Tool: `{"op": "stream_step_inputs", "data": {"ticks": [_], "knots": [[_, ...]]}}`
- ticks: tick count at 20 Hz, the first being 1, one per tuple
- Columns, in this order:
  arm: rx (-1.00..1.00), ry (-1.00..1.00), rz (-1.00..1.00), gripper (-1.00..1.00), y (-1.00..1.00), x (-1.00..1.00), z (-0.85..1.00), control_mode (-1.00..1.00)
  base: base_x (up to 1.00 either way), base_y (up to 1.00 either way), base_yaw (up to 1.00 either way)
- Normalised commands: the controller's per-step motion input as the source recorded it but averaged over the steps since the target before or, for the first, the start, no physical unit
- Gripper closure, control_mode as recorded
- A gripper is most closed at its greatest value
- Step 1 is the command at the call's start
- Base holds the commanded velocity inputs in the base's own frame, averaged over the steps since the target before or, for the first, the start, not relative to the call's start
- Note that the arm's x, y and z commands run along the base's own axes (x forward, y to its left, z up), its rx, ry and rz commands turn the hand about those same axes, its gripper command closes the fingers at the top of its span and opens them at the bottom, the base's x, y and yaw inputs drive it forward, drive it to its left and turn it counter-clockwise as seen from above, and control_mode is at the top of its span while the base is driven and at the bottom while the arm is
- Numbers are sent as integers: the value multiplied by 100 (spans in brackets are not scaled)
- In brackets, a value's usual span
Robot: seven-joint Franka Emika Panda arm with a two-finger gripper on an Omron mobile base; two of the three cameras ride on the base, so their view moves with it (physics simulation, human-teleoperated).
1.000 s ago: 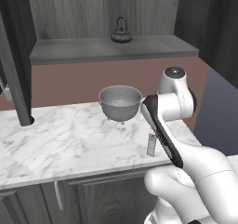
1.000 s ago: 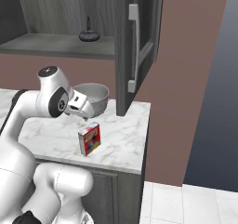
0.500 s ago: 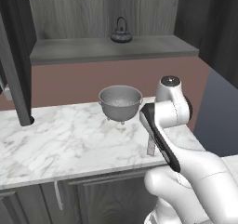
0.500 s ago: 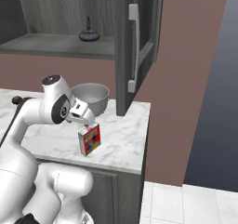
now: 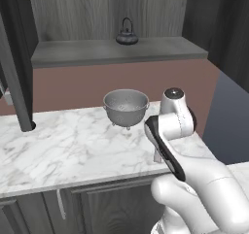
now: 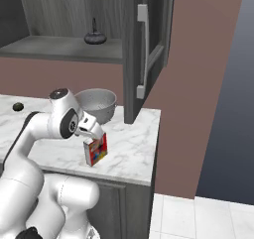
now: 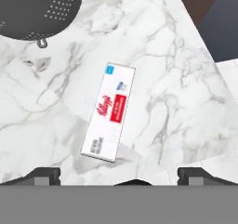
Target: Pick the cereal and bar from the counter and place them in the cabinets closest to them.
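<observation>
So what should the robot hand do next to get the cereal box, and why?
Probably lower straight down over the cereal. In the hand view the gripper hangs above the box's top with its fingers spread wide and holding nothing. The box stands upright on the counter near the colander, so coming down would put a finger on each side before closing.

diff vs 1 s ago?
The arm has swung lower and nearer the counter's front edge, bringing the gripper over the cereal. Jaws open, nothing taken hold of. Cereal, colander and kettle stayed put.
</observation>
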Motion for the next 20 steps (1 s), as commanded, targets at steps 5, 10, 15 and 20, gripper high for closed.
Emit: {"op": "stream_step_inputs", "data": {"ticks": [5,10,15,20], "knots": [[0,0,-5,-100,0,28,-31,-100,0,0,0],[0,0,-5,-100,0,29,-30,-100,0,0,0],[0,0,-5,-100,0,27,-30,-100,0,0,0],[0,0,-5,-100,0,23,-30,-100,0,0,0]]}}
